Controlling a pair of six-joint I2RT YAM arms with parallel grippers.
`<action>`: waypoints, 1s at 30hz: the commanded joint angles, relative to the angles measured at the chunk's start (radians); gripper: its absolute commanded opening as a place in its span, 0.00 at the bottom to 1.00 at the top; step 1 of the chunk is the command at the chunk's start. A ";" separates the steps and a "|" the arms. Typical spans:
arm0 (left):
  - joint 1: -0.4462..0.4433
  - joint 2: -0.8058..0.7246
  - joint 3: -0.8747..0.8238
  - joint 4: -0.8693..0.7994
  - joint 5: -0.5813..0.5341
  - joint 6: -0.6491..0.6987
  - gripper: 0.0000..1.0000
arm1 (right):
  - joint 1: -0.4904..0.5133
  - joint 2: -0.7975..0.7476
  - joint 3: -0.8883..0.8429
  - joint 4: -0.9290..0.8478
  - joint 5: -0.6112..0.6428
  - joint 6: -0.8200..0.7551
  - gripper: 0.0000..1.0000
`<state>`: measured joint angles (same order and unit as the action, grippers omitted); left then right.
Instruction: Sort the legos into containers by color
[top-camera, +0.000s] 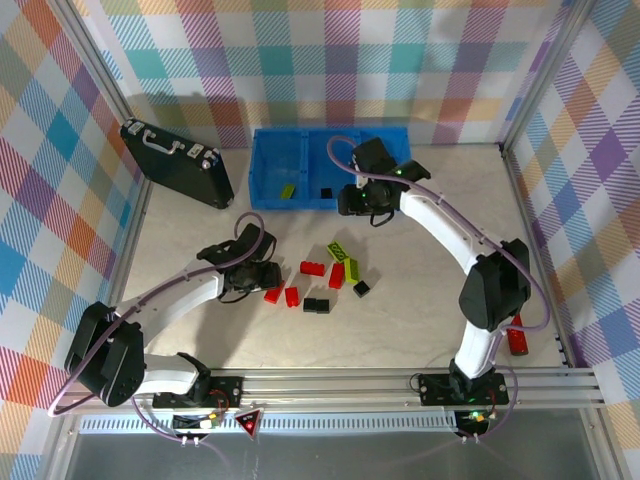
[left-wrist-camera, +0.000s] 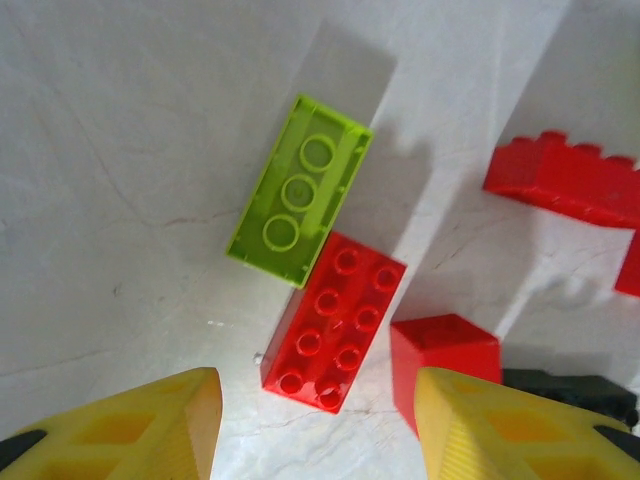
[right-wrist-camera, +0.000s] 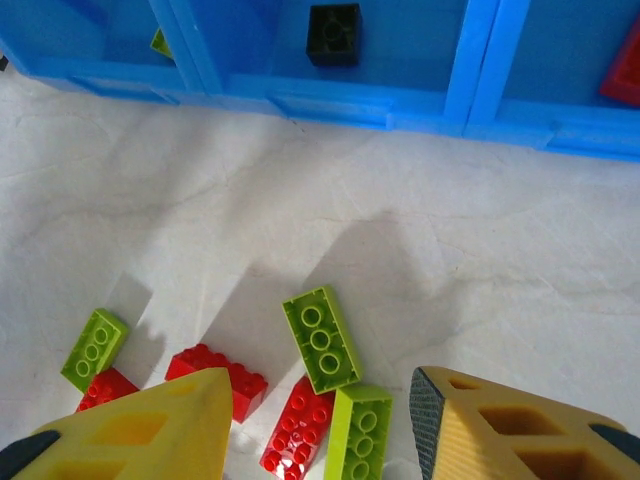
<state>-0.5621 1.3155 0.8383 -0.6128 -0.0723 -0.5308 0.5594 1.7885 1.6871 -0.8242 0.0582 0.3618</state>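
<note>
the red brick (left-wrist-camera: 335, 320) i'm after lies in the spill of legos (top-camera: 337, 275) on the table (top-camera: 400, 330), on the near side of the bin (top-camera: 275, 160), toward its left end. the left gripper (left-wrist-camera: 315, 400) hangs over it with its fingers spread wide and nothing in them, one finger on each long side, so closing should take it across its short width.

to do this pick well i'd centre on it before going down. a lime brick (left-wrist-camera: 300, 190) touches its far corner, and a red cube (left-wrist-camera: 445, 355) sits just beside my right finger (left-wrist-camera: 520, 430). i'd nudge away from the cube so it isn't pinched in too. then i'd lift straight up so the lime one isn't dragged along.

the right gripper (top-camera: 360, 200) is wide open and empty too, just beside the bin's front wall near its right half. i'd hold it there so the arms don't cross.

in the bin, the left compartment holds a lime piece (right-wrist-camera: 160, 42) and the middle one a black piece (right-wrist-camera: 333, 33). the right one shows a bit of red (right-wrist-camera: 625, 70) at its edge, so i judge red goes there. most of the sorting looks undone.
</note>
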 joint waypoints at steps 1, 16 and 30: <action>-0.017 -0.005 -0.025 -0.046 0.002 0.020 0.54 | -0.003 -0.038 -0.032 0.010 -0.015 0.019 0.52; -0.028 0.169 0.007 -0.025 0.103 0.147 0.55 | -0.003 -0.053 -0.064 -0.003 -0.037 0.024 0.53; -0.028 0.285 0.096 -0.032 0.069 0.196 0.50 | -0.002 -0.067 -0.101 -0.010 -0.035 0.039 0.53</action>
<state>-0.5808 1.5833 0.9081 -0.6262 0.0029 -0.3573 0.5594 1.7611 1.5967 -0.8272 0.0395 0.3843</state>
